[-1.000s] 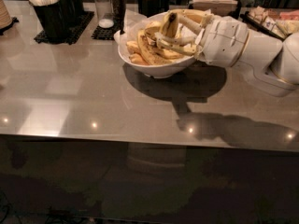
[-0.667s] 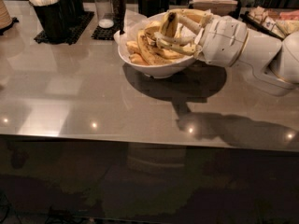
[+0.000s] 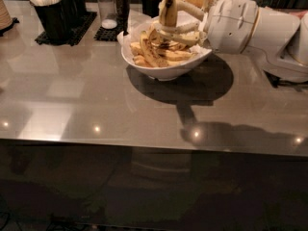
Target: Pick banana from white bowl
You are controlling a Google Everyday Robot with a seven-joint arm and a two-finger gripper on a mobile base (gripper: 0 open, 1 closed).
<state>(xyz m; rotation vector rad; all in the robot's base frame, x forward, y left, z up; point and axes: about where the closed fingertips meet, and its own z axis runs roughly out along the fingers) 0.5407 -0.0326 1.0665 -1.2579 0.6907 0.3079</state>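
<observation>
camera view. the gripper (image 3: 170, 15) reaches in from the right, above the white bowl (image 3: 162, 71), which stands on the grey table (image 3: 96, 97) toward its far side. its two pale fingers (image 3: 190, 2) appear to be clamped on one banana (image 3: 168, 8), held nearly upright with its dark tip uppermost. the banana's lower end sits just above, perhaps touching, the pile of other bananas (image 3: 155, 53) in the bowl; the exact contact cannot be told. the bulky white wrist (image 3: 236, 23) hangs over the bowl's right rim. behind the bowl and to the left stand a salt shaker (image 3: 103, 7), a pepper shaker (image 3: 121, 4) and black cups (image 3: 54, 18) on dark mats.

judgement: the step in hand is the lift-out. it would be done well by raising the banana straight up until its lower end is free of the pile and the slanted rim, keeping the grip firm but not crushing, since the fruit looks soft and ripe. moving sideways too soon could drag neighbouring fruit out or nudge the bowl toward the shakers just behind.
</observation>
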